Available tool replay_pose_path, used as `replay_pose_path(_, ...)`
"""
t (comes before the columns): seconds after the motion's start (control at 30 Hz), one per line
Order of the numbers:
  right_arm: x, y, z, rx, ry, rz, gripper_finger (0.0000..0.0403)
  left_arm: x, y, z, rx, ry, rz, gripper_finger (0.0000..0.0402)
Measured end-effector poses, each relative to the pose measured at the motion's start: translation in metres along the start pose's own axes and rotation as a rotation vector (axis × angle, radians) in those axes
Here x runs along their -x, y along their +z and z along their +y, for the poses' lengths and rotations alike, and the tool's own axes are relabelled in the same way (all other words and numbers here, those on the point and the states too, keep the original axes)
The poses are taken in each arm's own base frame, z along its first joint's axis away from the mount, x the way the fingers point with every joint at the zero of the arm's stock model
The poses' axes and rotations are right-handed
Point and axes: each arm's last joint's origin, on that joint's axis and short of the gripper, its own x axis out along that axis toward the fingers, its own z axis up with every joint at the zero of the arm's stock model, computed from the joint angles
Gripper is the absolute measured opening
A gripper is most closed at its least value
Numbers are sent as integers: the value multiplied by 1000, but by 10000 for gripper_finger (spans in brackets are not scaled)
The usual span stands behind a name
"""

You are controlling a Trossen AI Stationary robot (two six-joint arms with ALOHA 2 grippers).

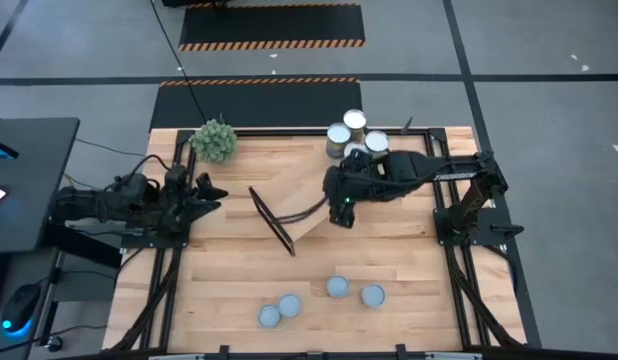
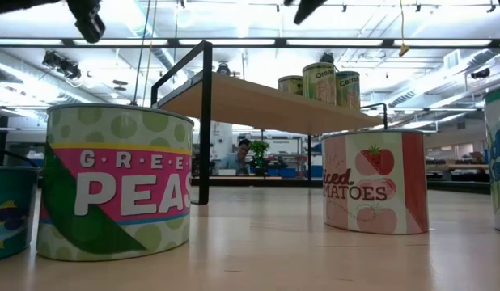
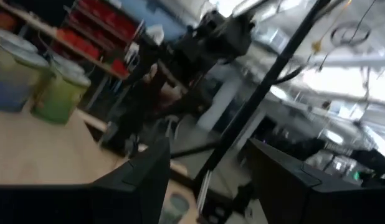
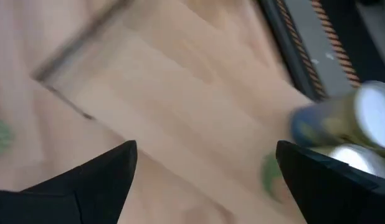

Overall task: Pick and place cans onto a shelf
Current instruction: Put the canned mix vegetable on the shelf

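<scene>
The shelf [image 1: 294, 195], a light-wood plank on black end frames, stands slantwise on the table's far middle. Several cans [image 1: 355, 122] stand on its far right end and also show in the low view [image 2: 319, 81]. Several more cans [image 1: 337, 288] stand upright on the table near its front edge; in the low view they include the green peas can [image 2: 112, 182] and the tomatoes can [image 2: 375, 182]. My right gripper [image 1: 341, 212] hangs open and empty over the plank [image 4: 199, 93], beside the shelved cans [image 4: 367, 112]. My left gripper [image 1: 211, 195] waits open at the table's left.
A green bushy plant ball [image 1: 214, 140] sits at the table's far left corner. The shelf's black end frame [image 1: 272, 222] stands between the two arms. Bare tabletop [image 1: 309, 270] lies between the shelf and the front cans. A person [image 2: 243, 153] shows far off in the room.
</scene>
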Motion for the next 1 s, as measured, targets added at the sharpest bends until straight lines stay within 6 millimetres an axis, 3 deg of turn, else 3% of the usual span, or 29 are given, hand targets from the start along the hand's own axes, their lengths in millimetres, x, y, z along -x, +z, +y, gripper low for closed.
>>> replay_pose_path(0.23, 2, -8, 44, -17, 132, -74, 391, -18, 5, -17, -1, -35, 159, 215)
replay_pose_path(0.53, 17, -35, 86, -49, 208, -55, 391, -44, -2, -41, 68, -88, 316, 215)
replay_pose_path(0.8, 36, -56, 111, -56, 248, -48, 391, -56, -31, -51, 314, -38, 518, 215)
replay_pose_path(1.0, 44, -66, 119, -17, 256, -28, 391, -56, -54, -58, 399, 6, 660, 215)
